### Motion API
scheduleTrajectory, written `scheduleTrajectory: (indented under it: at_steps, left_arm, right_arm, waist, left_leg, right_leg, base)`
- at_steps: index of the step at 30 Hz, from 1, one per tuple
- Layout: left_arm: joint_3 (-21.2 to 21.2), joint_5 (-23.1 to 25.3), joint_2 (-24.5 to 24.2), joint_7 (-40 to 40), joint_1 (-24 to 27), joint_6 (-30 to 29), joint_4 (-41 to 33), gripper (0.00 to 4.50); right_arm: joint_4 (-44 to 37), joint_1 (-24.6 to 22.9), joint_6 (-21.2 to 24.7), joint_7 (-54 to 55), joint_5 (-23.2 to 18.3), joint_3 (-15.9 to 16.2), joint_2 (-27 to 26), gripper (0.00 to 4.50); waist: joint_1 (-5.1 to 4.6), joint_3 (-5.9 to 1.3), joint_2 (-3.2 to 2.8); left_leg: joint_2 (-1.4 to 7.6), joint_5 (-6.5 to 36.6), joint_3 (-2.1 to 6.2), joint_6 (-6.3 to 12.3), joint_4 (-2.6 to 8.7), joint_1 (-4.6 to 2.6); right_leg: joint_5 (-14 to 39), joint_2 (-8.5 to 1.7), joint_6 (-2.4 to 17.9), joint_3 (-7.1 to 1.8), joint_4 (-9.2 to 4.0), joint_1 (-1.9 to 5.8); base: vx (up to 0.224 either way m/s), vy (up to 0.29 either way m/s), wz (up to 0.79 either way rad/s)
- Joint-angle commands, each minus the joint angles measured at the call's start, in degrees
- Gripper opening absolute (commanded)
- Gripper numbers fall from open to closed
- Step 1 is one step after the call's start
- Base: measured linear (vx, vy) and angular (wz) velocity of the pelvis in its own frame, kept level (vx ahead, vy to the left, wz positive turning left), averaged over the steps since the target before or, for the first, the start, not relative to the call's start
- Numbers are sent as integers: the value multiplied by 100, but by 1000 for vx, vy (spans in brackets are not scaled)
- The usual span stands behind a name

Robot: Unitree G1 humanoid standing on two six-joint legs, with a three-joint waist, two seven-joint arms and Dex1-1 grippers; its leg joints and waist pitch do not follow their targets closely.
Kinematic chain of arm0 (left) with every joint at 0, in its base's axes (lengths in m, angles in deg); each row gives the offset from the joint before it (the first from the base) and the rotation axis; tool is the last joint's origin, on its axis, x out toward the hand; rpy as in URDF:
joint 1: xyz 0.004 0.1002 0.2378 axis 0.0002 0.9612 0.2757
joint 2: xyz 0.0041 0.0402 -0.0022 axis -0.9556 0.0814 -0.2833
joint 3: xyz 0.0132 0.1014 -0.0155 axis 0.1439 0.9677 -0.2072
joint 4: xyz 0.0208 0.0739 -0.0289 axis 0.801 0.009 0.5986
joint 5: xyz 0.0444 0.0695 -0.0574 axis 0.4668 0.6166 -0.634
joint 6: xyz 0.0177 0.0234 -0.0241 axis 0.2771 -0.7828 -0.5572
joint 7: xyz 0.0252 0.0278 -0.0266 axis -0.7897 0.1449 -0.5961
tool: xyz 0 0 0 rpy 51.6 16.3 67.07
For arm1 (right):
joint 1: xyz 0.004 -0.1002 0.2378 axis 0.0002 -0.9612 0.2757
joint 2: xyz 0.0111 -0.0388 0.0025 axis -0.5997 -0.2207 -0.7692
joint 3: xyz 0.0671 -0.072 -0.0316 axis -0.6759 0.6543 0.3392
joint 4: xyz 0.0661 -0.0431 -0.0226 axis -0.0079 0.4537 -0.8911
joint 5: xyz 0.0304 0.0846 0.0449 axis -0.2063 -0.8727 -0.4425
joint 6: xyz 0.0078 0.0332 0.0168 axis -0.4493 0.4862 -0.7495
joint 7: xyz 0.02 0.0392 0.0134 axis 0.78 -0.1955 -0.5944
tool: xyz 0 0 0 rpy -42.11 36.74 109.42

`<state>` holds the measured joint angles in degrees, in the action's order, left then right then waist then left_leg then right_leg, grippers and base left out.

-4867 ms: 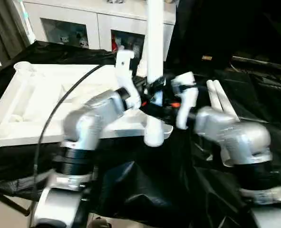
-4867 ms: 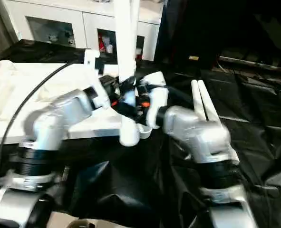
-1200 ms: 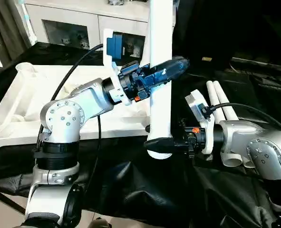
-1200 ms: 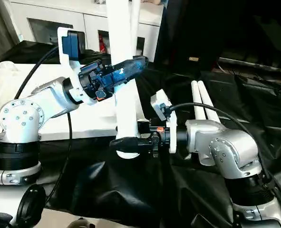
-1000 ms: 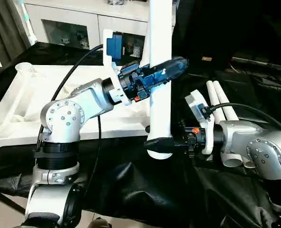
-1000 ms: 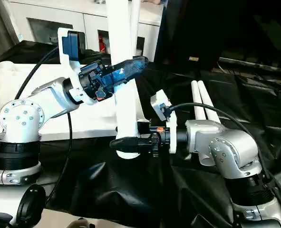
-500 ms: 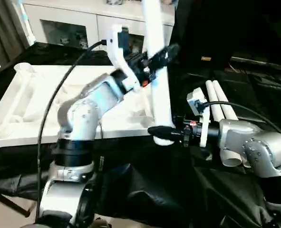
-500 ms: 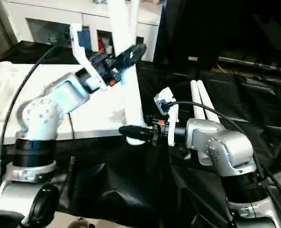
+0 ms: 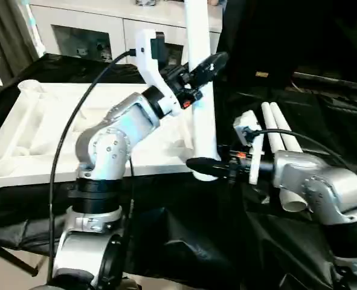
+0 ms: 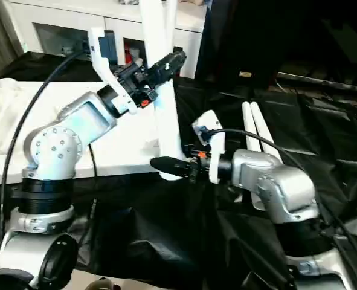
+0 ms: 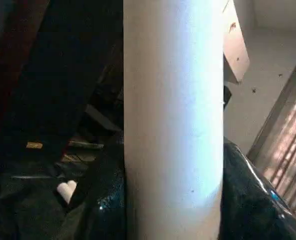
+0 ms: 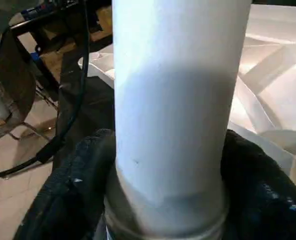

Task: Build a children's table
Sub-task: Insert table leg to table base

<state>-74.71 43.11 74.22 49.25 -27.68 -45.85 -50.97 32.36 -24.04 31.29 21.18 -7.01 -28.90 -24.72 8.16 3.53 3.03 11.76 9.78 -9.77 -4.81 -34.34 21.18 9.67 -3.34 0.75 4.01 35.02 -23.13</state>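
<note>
A long white table leg stands nearly upright, leaning slightly, over the near right corner of the white table top, which lies ribbed side up on black cloth. My left gripper is shut on the leg high up; in the left wrist view its dark fingers press the leg from both sides. My right gripper is shut on the leg's lower end, with black fingers hugging the tube. The corner socket under the leg is hidden.
Two spare white legs lie side by side on the black cloth behind my right forearm. A white cabinet with glass doors stands behind the table. A black cable loops over the table top from my left wrist.
My left forearm has swung upward and its grip sits higher on the leg. The leg now leans a little, and its lower end with my right gripper has shifted slightly.
</note>
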Motion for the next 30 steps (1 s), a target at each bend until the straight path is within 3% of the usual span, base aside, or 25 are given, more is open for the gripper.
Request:
scheduleTrajectory:
  at_steps: [1, 10, 19, 30]
  left_arm:
    - [174, 53, -14, 129, -65, -71, -74, 181]
    - [438, 70, -273, 622, -237, -241, 49, 181]
    - [551, 43, -330, 875, -285, -264, 56, 181]
    - [514, 3, -287, 955, -313, -267, 68, 181]
  right_arm:
    - [-19, 127, -7, -77, -29, -83, 67, 371]
    - [24, 371, 395, -584, -342, -117, 362, 386]
    - [169, 459, 677, -604, -373, -71, 390, 386]
    - [242, 446, 782, -558, -366, -96, 286, 386]
  waist:
    - [-2, -407, -35]
    - [-2, -425, -45]
    - [0, -411, -64]
    - [1, -427, -62]
  left_leg:
    - [125, 1205, 51, -168, 395, -70]
    - [122, 1026, 38, -138, 379, -58]
    - [119, 1198, 39, -197, 383, -74]
    - [126, 1097, 40, -195, 379, -67]
  right_leg:
    - [1914, -424, 456, -239, -487, 286]
    - [1381, -420, 719, -251, -421, 325]
    - [1728, -428, 672, -247, -464, 314]
    - [1463, -425, 753, -248, -431, 323]
  base:
    - [0, 0, 0]
    - [0, 0, 0]
    - [0, 0, 0]
    - [0, 0, 0]
